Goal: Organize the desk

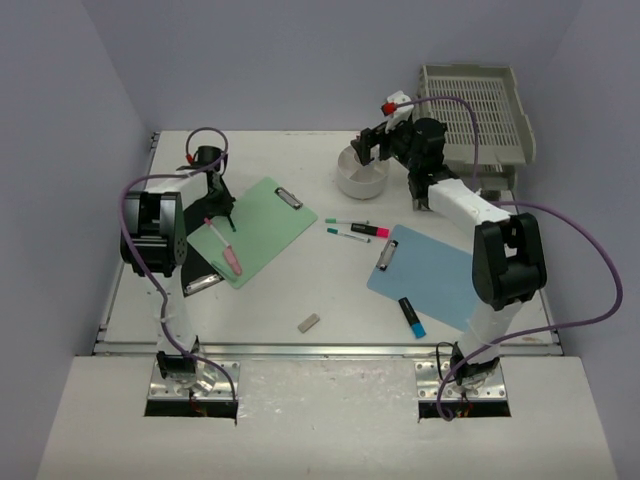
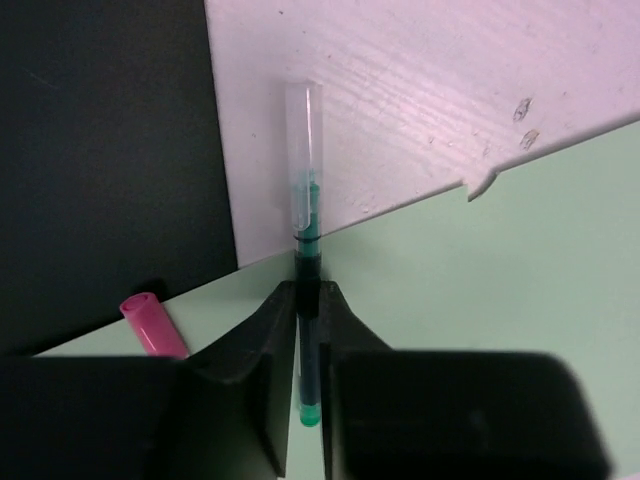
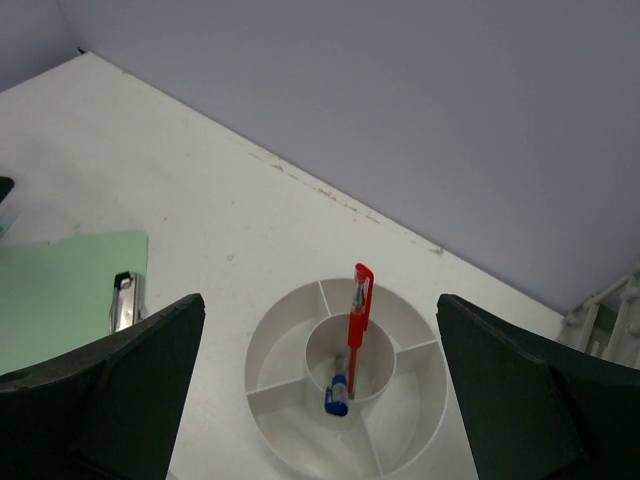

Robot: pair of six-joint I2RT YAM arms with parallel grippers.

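So, desk (image 1: 270,300) = white top lying under green clipboard (image 1: 262,228), spreading out all round it. Left gripper (image 2: 308,300) at clipboard's edge, fingers pinched tight on green pen (image 2: 306,225), its clear-capped end poking off clipboard onto desk. 1 pink marker (image 2: 152,322) at same clipboard edge, just beside that gripper. Right gripper (image 1: 370,150) well off to right of clipboard, jaws spread wide, holding nothing, hovering above round divided pot (image 3: 270,345), 1 red pen (image 3: 357,310) standing in middle cell.
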